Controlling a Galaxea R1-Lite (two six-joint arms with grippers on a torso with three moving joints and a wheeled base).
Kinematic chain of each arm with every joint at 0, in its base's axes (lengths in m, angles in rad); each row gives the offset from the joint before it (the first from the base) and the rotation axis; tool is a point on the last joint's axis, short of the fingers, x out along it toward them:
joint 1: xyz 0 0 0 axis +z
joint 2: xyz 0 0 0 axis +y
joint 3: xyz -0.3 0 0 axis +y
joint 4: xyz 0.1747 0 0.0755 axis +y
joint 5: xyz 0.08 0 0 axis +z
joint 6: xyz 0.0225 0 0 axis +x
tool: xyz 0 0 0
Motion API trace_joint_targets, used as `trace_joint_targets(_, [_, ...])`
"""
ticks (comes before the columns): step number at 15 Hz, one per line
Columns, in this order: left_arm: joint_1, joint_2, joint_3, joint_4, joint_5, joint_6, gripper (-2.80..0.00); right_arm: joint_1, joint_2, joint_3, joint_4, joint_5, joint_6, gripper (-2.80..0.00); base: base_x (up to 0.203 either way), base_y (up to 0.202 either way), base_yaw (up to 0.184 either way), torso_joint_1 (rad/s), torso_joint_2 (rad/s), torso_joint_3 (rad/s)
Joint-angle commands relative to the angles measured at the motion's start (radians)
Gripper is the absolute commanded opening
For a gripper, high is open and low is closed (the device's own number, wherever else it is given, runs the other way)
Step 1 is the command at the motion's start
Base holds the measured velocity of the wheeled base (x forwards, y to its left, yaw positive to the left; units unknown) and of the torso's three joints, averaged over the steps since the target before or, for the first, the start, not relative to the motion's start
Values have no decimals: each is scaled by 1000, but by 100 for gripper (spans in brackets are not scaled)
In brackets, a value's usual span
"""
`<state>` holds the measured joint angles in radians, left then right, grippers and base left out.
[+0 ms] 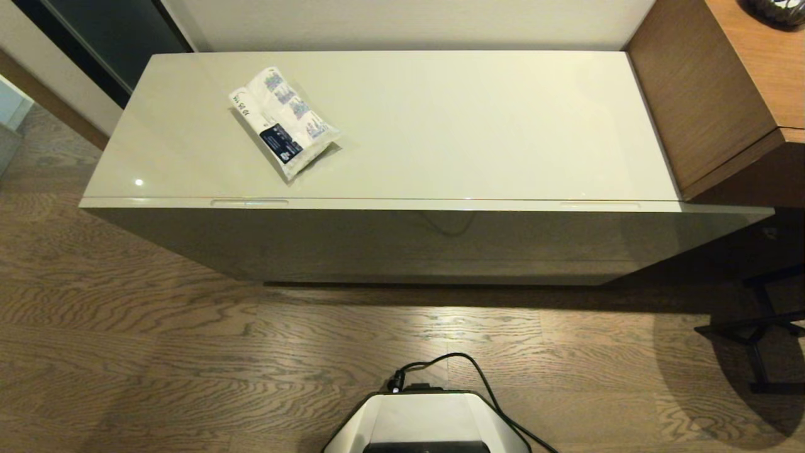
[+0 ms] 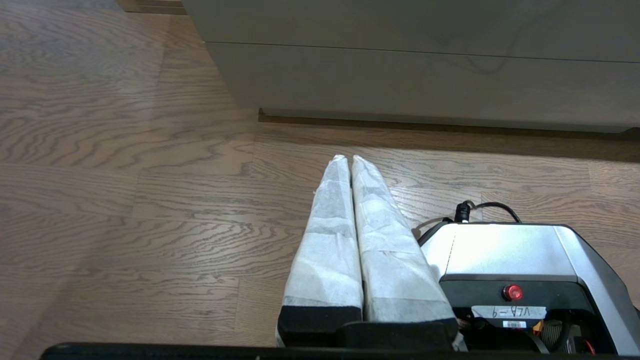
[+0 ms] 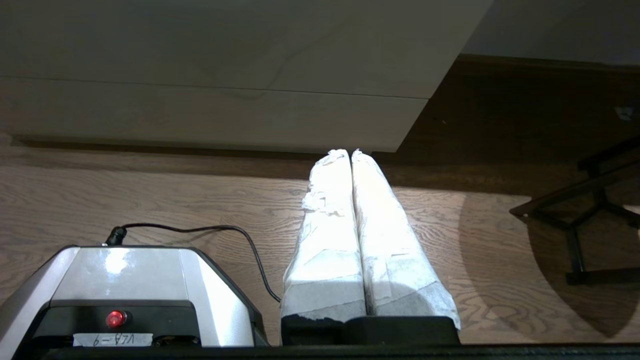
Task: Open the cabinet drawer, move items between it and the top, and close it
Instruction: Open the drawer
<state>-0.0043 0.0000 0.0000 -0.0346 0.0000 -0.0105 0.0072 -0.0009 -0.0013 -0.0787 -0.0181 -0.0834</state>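
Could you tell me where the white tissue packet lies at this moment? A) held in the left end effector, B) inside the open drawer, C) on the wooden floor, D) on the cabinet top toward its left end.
D: the tissue packet lies flat on the glossy top toward its left end, while the drawer is shut and neither end effector is near it.

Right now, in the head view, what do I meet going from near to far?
Robot base → wood floor → cabinet drawer front → the top carrying the tissue packet → back wall.
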Motion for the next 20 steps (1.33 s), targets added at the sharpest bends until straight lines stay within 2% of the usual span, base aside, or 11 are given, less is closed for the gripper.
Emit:
trace_joint_targets(1, [0, 0, 0, -1, 0, 0, -280, 0, -11, 1, -1, 0, -1, -280, 0, 0, 0, 0, 0, 0])
trace_joint_targets(11, [0, 0, 0, -1, 0, 0, -280, 0, -11, 1, -1, 0, -1, -280, 0, 0, 0, 0, 0, 0])
trace_joint_targets(14, [0, -1, -7, 51, 2, 36, -280, 0, -11, 1, -1, 0, 1, -280, 0, 0, 0, 0, 0, 0])
trace_joint_targets(20, [0, 2, -15, 70, 7, 24, -280, 0, -11, 1, -1, 0, -1, -280, 0, 0, 0, 0, 0, 0])
